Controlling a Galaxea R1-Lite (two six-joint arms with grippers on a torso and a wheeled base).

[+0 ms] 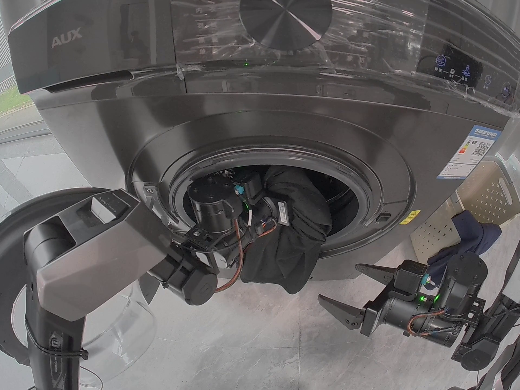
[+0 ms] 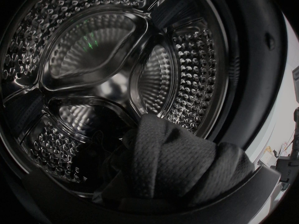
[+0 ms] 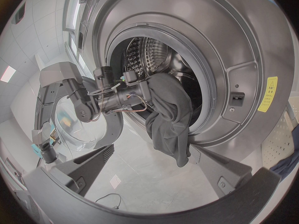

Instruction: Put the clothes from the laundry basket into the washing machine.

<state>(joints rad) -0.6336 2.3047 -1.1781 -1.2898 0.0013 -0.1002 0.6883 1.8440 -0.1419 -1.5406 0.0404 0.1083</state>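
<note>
The washing machine (image 1: 271, 120) stands with its door (image 1: 13, 245) swung aside, and every place here is taken from its round opening (image 1: 374, 190). The left hand (image 1: 273, 212) is at the mouth of that opening, wrapped by a black garment (image 1: 292, 228); it is clamped on the cloth. One fold of the garment lies just inside the opening on the lip of the drum (image 2: 187, 78), but most of it hangs outside, down over the lower rim toward the floor. The right hand (image 1: 338, 284) waits below the opening and to its right, spread wide and holding nothing. The laundry basket (image 1: 487, 190), with blue clothes (image 1: 471, 236) draped on its edge, sits further right of the opening.

The main risk, as I judge it, is weight: with the larger part of the garment outside the opening, letting go here would likely let it slide off the rim onto the floor. The trailing end could also catch on the rim as the arm pushes deeper, or get trapped by the door if left hanging out
</note>
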